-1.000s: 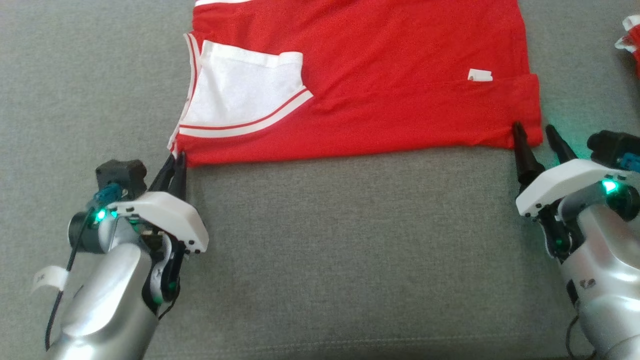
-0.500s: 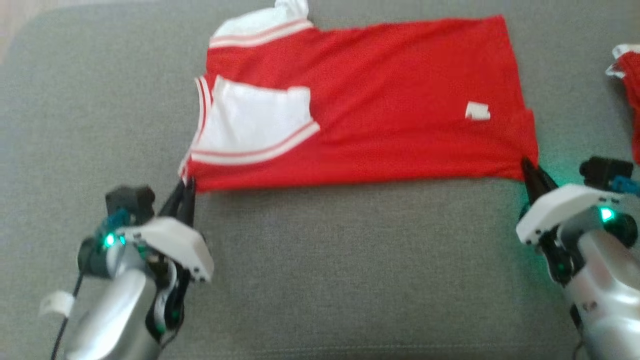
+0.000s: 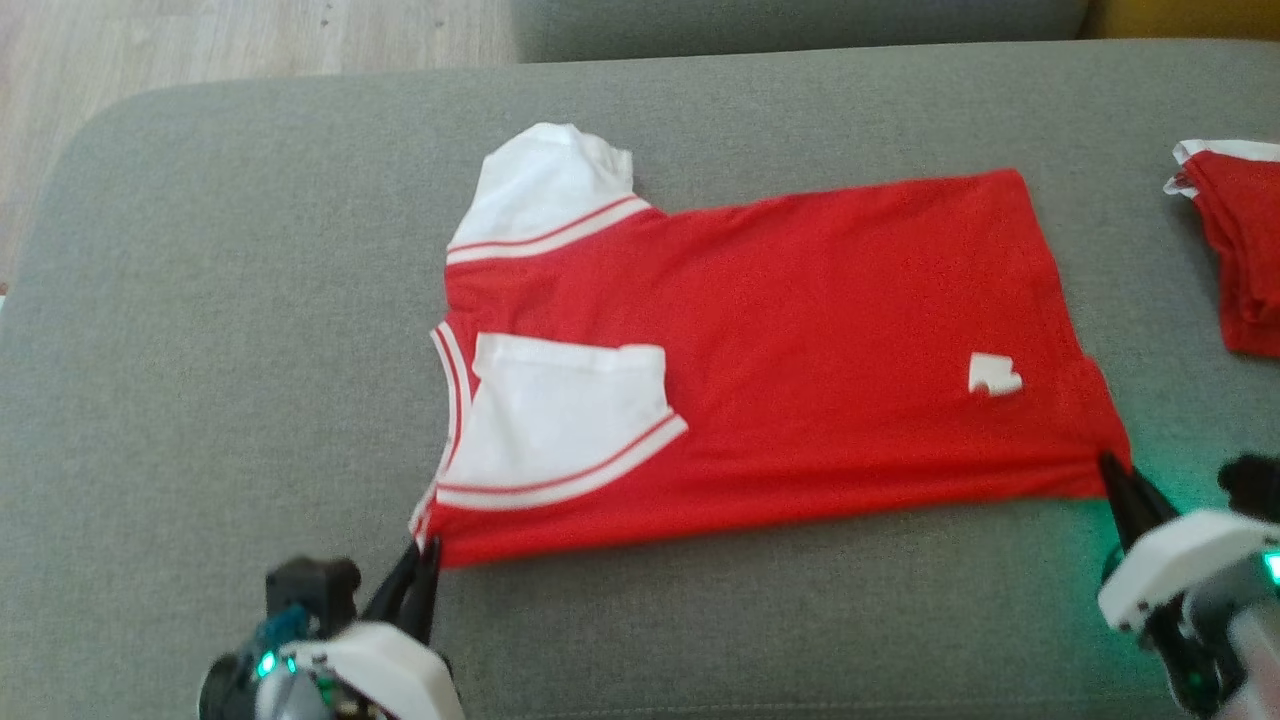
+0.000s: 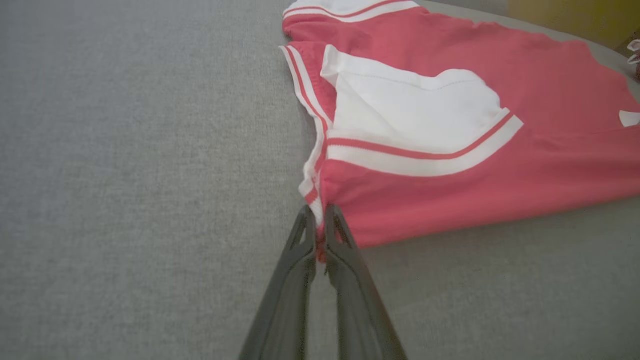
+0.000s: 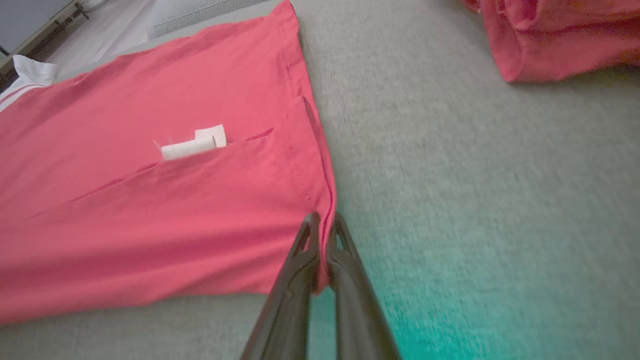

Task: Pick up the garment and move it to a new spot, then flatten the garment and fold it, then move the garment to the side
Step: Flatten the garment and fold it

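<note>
Ahead, garment (image 3: pixel 820 330), near corners in end effectors (image 3: pixel 425 552) (image 3: pixel 1112 467)

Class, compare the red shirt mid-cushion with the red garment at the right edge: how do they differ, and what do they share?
The red shirt lies spread flat; the red garment sits in a small compact pile. The left gripper and right gripper pinch the red shirt's near corners; nothing touches the red garment. Both are red with white trim, on the grey cushion.
</note>
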`<state>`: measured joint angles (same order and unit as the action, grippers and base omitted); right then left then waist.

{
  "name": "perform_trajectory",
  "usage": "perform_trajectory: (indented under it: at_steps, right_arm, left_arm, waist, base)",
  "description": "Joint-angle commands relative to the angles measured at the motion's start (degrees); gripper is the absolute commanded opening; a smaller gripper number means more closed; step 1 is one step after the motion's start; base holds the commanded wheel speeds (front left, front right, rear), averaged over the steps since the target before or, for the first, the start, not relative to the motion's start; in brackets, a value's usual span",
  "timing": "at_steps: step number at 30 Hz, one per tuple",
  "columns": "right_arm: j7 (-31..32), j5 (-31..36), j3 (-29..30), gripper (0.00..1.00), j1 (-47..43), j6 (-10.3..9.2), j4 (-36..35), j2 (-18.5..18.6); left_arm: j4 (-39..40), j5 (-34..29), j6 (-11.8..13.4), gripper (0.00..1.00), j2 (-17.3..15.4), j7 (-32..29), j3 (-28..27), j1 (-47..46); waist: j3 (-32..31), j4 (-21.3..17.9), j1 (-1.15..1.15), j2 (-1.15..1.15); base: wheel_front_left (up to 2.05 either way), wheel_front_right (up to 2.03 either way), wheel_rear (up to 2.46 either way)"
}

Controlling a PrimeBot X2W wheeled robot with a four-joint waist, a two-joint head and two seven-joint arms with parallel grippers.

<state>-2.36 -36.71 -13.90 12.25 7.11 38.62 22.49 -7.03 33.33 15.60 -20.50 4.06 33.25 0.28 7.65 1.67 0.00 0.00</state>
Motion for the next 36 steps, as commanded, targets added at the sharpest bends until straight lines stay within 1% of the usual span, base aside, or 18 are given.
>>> perform_trajectory:
  at_steps: [1, 6, 8, 14, 15, 16, 17, 18, 22, 26, 29, 31, 33, 35, 36]
  right_arm:
    - [0.3, 0.3, 0.5, 0.0, -1.2, 0.37, -1.9, 2.2]
    - [2.1, 2.4, 4.1, 0.0, -7.4, 0.37, -6.6, 1.6]
    - [3.1, 3.5, 5.7, 0.0, -9.2, 0.37, -8.6, 0.7]
    - [6.4, 7.2, 10.2, 0.0, -12.6, 0.37, -14.1, -1.5]
    - [6.8, 7.8, 11.0, 0.3, -12.9, 0.37, -14.9, -1.9]
    - [7.0, 8.4, 12.0, 1.0, -13.2, 0.37, -15.7, -2.3]
    - [7.1, 9.2, 13.3, 1.0, -13.4, 0.37, -16.3, -2.7]
    - [7.3, 10.1, 14.3, 1.0, -13.6, 0.37, -17.0, -3.1]
    - [7.2, 12.3, 16.9, 1.0, -14.0, 0.37, -20.0, -4.4]
    - [5.4, 14.6, 19.1, 1.0, -13.6, 0.37, -24.6, -6.1]
    - [3.5, 15.0, 18.8, 1.0, -12.6, 0.37, -27.7, -7.1]
    - [2.7, 15.2, 18.4, 1.0, -11.8, 0.37, -28.9, -7.5]
    - [2.3, 15.2, 17.8, 1.0, -10.8, 0.37, -29.7, -7.7]
    - [2.1, 15.0, 16.9, 1.0, -9.4, 0.37, -30.2, -7.6]
    - [2.0, 14.9, 16.6, 1.0, -8.7, 0.37, -30.4, -7.5]
  left_arm:
    - [2.0, -0.4, 0.9, 0.0, -2.0, 0.2, -2.0, -1.0]
    - [4.8, -1.1, 2.5, 0.0, -2.6, -0.2, -1.1, 2.3]
    - [5.6, -1.3, 3.0, 0.0, -2.9, -0.6, -0.9, 2.9]
    - [6.5, -2.1, 3.7, 0.0, -3.9, -2.5, 0.1, 3.2]
    - [6.5, -2.1, 3.8, 0.0, -3.9, -2.5, 0.1, 3.1]
    - [6.5, -2.0, 3.8, 0.15, -3.9, -2.6, 0.1, 3.1]
    - [6.4, -2.0, 3.9, 0.46, -3.9, -2.8, 0.2, 3.0]
    - [6.5, -2.1, 4.2, 1.0, -3.8, -2.9, 0.1, 2.8]
    - [7.3, -2.5, 4.7, 1.0, -4.1, -3.2, -0.1, 2.0]
    - [10.2, -3.8, 5.0, 1.0, -5.6, -3.6, -1.1, -1.2]
    - [12.6, -4.7, 4.0, 1.0, -7.0, -5.2, -2.3, -6.6]
    - [13.2, -5.4, 2.4, 1.0, -7.9, -7.2, -2.5, -12.0]
    - [12.6, -5.6, 0.2, 1.0, -8.2, -9.2, -2.7, -18.4]
    - [10.7, -4.7, -2.9, 1.0, -7.7, -11.0, -3.1, -25.5]
    - [9.0, -4.0, -4.9, 1.0, -7.4, -11.9, -3.1, -29.0]
  waist:
    - [0.0, 0.0, 0.0, 0.0]
    - [-0.1, 0.2, 0.0, 0.0]
    - [-0.1, 0.3, 0.0, 0.0]
    - [0.1, 0.3, 0.0, 0.0]
    - [0.2, 0.2, 0.0, 0.0]
    - [0.2, 0.2, 0.0, 0.0]
    - [0.3, 0.1, 0.0, 0.0]
    - [0.4, 0.1, 0.0, 0.0]
    - [0.9, -0.1, 0.0, 0.0]
    - [2.0, -0.4, 0.0, 0.0]
    - [3.6, -0.5, 0.0, 0.0]
    - [5.1, -0.6, 0.0, 0.0]
    - [7.0, -0.7, 0.0, 0.0]
    - [9.1, -1.2, 0.0, 0.0]
    - [10.1, -1.5, 0.0, 0.0]
  base:
    - [0.0, 0.0, 0.0]
    - [0.0, 0.0, 0.0]
    - [0.0, 0.0, 0.0]
    - [0.0, 0.0, 0.0]
    - [0.0, 0.0, 0.0]
    - [0.0, 0.0, 0.0]
    - [0.0, 0.0, 0.0]
    - [0.0, 0.0, 0.0]
    - [0.0, 0.0, 0.0]
    - [0.0, 0.0, 0.0]
    - [0.0, 0.0, 0.0]
    - [0.0, 0.0, 0.0]
    - [0.0, 0.0, 0.0]
    - [0.0, 0.0, 0.0]
    - [0.0, 0.0, 0.0]
